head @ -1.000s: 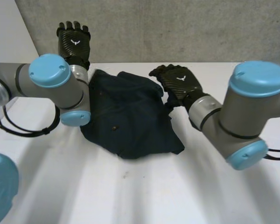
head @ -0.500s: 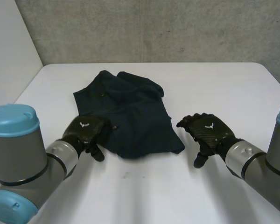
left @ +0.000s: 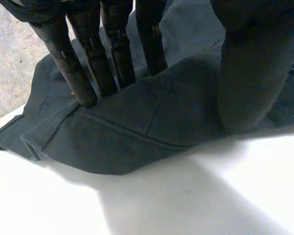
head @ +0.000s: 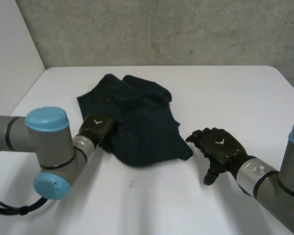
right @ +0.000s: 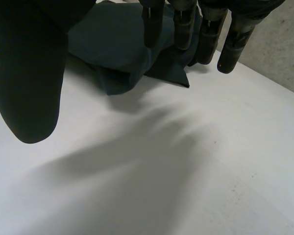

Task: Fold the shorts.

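Note:
Dark navy shorts (head: 137, 117) lie crumpled in the middle of the white table (head: 152, 205). My left hand (head: 97, 128) rests on their near left edge. In the left wrist view its straight fingers (left: 112, 49) press into the shorts (left: 152, 122), and the thumb (left: 250, 73) sits on the hem with a ridge of cloth between them. My right hand (head: 216, 147) hovers open over bare table, just right of the shorts' near right corner. In the right wrist view its thumb (right: 29, 73) and fingers spread wide, with the shorts (right: 117, 49) beyond the fingertips, untouched.
A grey concrete wall (head: 161, 29) runs behind the table's far edge. Bare white tabletop lies in front of the shorts and to their right.
Both hands came from the shorts' far side to the near side. The left hand moved onto the near left edge and its fingers drew in. The right hand barely shifted in the last half second.

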